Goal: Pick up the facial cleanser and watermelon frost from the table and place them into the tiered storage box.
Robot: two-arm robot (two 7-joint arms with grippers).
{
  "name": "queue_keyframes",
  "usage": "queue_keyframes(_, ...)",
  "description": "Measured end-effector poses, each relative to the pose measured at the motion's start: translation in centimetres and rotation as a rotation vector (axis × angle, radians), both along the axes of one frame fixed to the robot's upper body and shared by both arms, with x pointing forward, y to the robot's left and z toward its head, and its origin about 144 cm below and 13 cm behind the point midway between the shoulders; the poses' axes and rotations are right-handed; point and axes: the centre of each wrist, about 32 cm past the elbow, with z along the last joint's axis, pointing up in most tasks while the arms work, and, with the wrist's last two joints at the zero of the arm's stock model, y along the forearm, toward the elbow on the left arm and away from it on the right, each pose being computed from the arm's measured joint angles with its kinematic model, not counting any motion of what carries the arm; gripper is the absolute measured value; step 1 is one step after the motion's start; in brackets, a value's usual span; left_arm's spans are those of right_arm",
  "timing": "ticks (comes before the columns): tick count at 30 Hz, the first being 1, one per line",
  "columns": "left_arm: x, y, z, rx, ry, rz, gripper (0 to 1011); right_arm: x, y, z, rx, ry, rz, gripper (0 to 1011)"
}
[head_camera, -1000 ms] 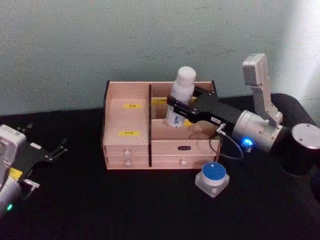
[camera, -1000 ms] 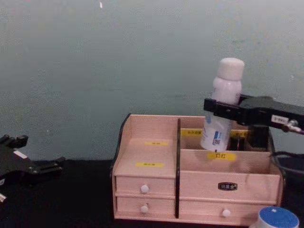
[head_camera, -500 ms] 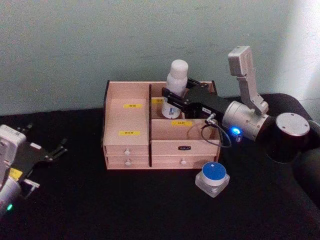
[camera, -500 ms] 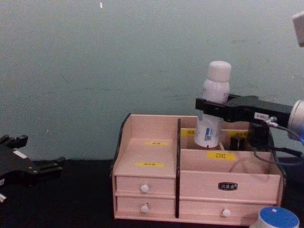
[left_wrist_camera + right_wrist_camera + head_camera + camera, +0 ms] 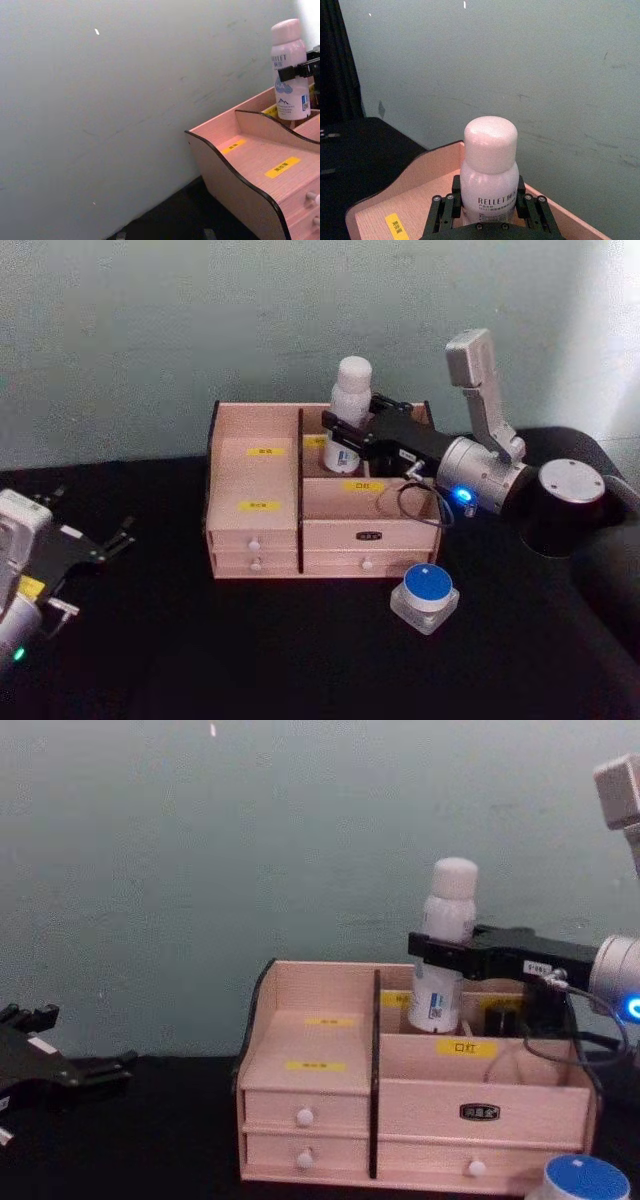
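Two grippers are recorded in the head view. The right gripper [image 5: 342, 436] reaches over the right end of the tiered storage box [image 5: 255, 538] and is clamped on the facial cleanser [image 5: 350, 400]. The bottle is held slightly tilted over the box's rear right compartment, its cap well above the rim. The watermelon frost [image 5: 427, 588] sits on the black table [image 5: 250, 650] just before the box's front right corner, apart from it. The left gripper [image 5: 92, 514] lies well to the left of the box, fingers spread and holding nothing.

Chest view: the bottle's base shows just above the compartment's front rim; the black fingers cross its body below the shoulder. The jar's blue lid shows before the box's lower right corner.

Left wrist view: the bottle rises behind the box's curved side panel, with blue print on its front and a black finger across it; a pale wall [image 5: 110, 100] stands behind the box.

Right wrist view: black fingers press both sides of the bottle beneath its rounded white cap, over the box's back corner.
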Motion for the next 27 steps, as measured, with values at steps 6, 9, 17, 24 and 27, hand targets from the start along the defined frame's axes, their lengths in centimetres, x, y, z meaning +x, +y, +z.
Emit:
queue_keyframes(6,0.0,0.0,0.0,0.0,0.0,0.0,1001,0.2,0.0,-0.4,-0.01,0.016,0.0,593)
queue_keyframes(9,0.0,0.0,0.0,0.0,0.0,0.0,1001,0.2,-0.1,-0.6,-0.015,0.022,0.0,594)
queue_keyframes(17,0.0,0.0,0.0,0.0,0.0,0.0,1001,0.5,-0.1,-1.2,-0.033,0.048,-0.001,594)
queue_keyframes(24,0.0,0.0,0.0,0.0,0.0,0.0,1001,0.7,-0.1,-1.6,-0.051,0.07,-0.004,594)
queue_keyframes(27,0.0,0.0,0.0,0.0,0.0,0.0,1001,0.8,-0.1,-1.7,-0.057,0.078,-0.003,593)
